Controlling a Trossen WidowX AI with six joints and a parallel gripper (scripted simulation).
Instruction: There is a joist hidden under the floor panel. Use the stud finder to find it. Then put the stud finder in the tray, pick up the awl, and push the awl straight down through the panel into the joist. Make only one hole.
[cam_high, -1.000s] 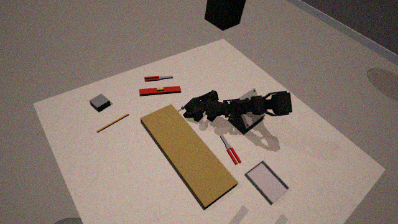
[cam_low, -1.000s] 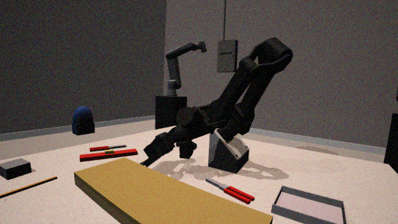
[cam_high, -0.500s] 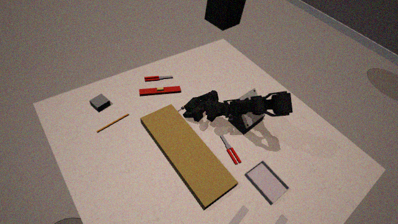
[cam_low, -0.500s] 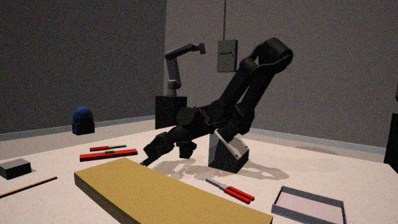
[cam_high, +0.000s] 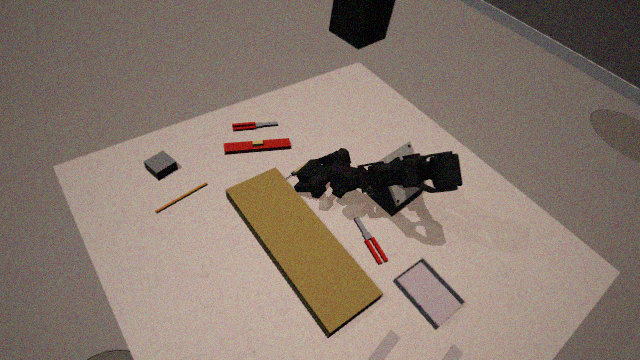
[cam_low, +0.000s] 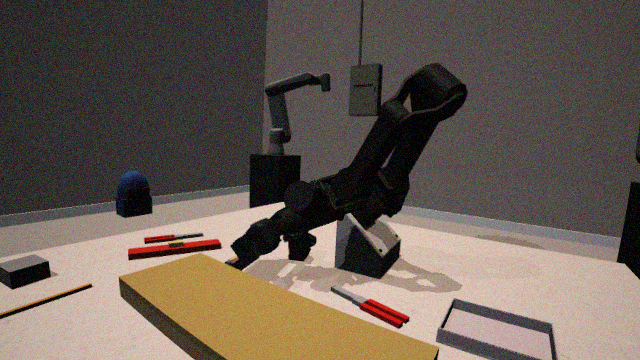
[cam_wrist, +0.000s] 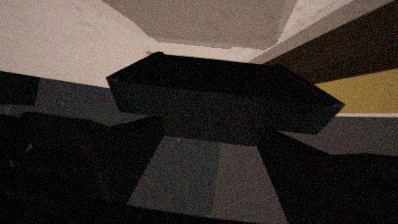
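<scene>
The tan floor panel (cam_high: 298, 251) (cam_low: 250, 310) (cam_wrist: 370, 92) lies flat on the table. My gripper (cam_high: 301, 185) (cam_low: 241, 259) (cam_wrist: 211, 122) is low beside the panel's far end, pointing down at a slant. It is shut on a wide dark block, which appears to be the stud finder (cam_wrist: 215, 107); the top and exterior views hardly show it. The awl (cam_high: 290, 175) shows as a thin metal tip and a bit of orange-brown handle by the gripper, mostly hidden behind it. The grey tray (cam_high: 415, 304) (cam_low: 502, 316) stands at the panel's near right, with nothing in it. The joist is hidden.
Red-handled pliers-like tools lie between arm base and tray (cam_high: 376, 250) (cam_low: 384, 312) and at the back (cam_high: 244, 126) (cam_low: 160, 239). A red level (cam_high: 240, 147) (cam_low: 150, 251), a grey-black block (cam_high: 161, 164) (cam_low: 25, 271) and an orange pencil-like stick (cam_high: 181, 198) (cam_low: 55, 296) lie beyond the panel.
</scene>
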